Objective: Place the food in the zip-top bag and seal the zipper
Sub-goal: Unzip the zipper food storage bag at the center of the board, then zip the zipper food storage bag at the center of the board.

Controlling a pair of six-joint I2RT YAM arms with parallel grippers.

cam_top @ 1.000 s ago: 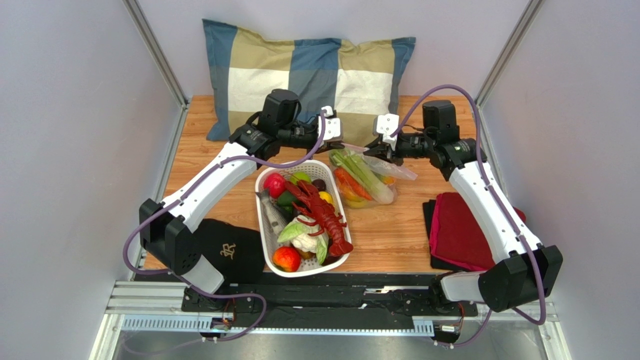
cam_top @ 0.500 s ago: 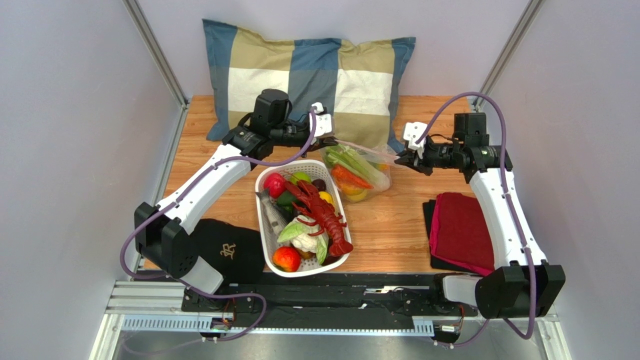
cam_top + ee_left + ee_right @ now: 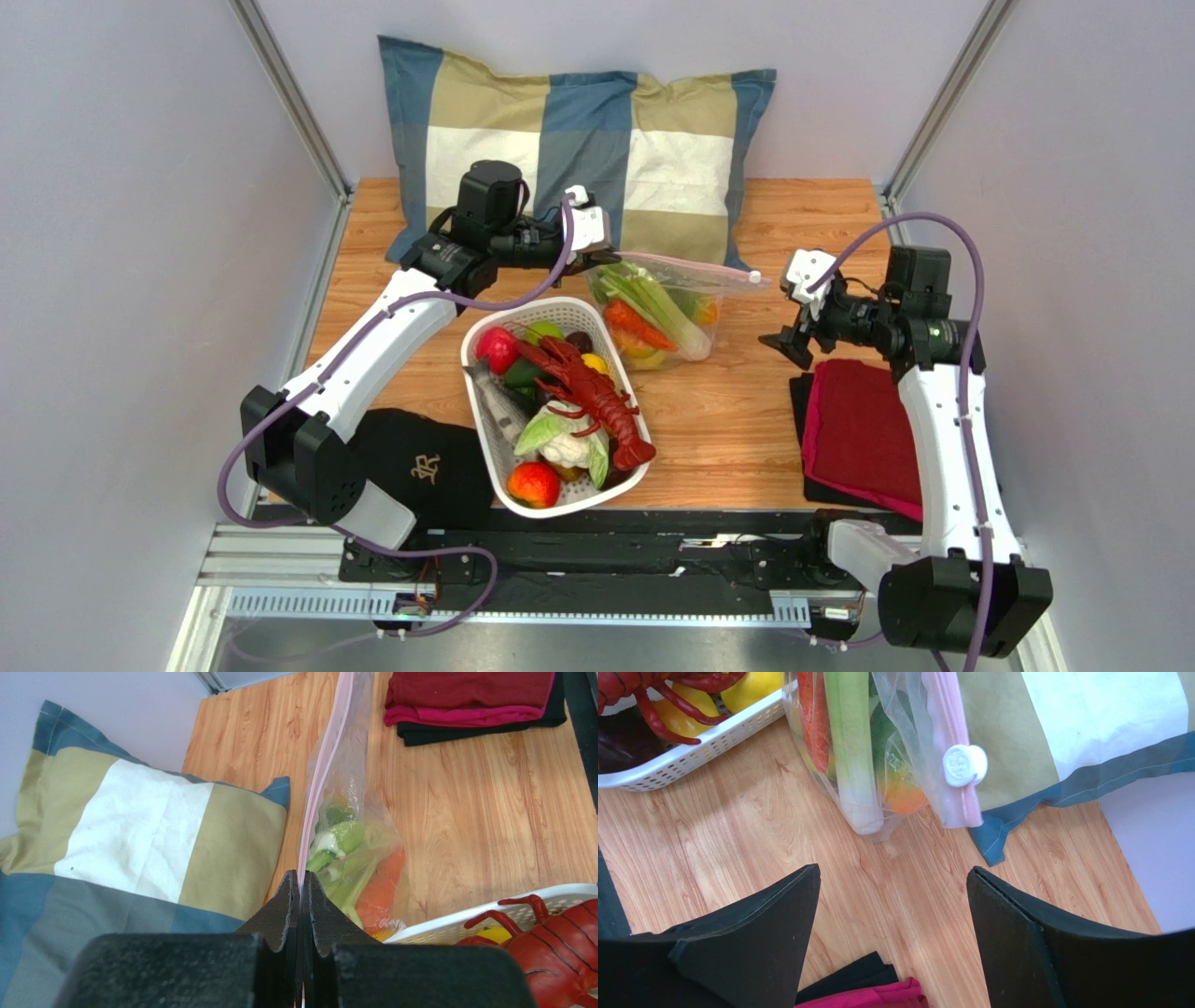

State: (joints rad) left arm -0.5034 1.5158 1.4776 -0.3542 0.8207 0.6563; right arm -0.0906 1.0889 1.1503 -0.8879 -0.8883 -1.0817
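The clear zip-top bag (image 3: 659,315) hangs over the table beside the basket. My left gripper (image 3: 596,249) holds up its left end. In the left wrist view that gripper (image 3: 301,878) is shut on the pink zipper (image 3: 324,763), which runs straight away from the jaws. Inside the bag lies food: a green-and-white leek (image 3: 850,749), an orange-red piece (image 3: 815,721) and an orange (image 3: 903,798). A white slider (image 3: 964,764) sits at the zipper's right end (image 3: 753,277). My right gripper (image 3: 786,346) is open and empty. It stands apart from the bag, over bare wood (image 3: 892,871).
A white slotted basket (image 3: 484,420) with a red lobster (image 3: 596,399) and other toy food stands left of the bag. A checked pillow (image 3: 561,133) lies at the back. Folded red cloth (image 3: 863,434) is under my right arm. A black cap (image 3: 421,469) lies front left.
My right gripper slid right along the bag's mouth, then opened and drew back toward the red cloth. My left gripper moved slightly left with the bag; the zipper strip now runs straight.
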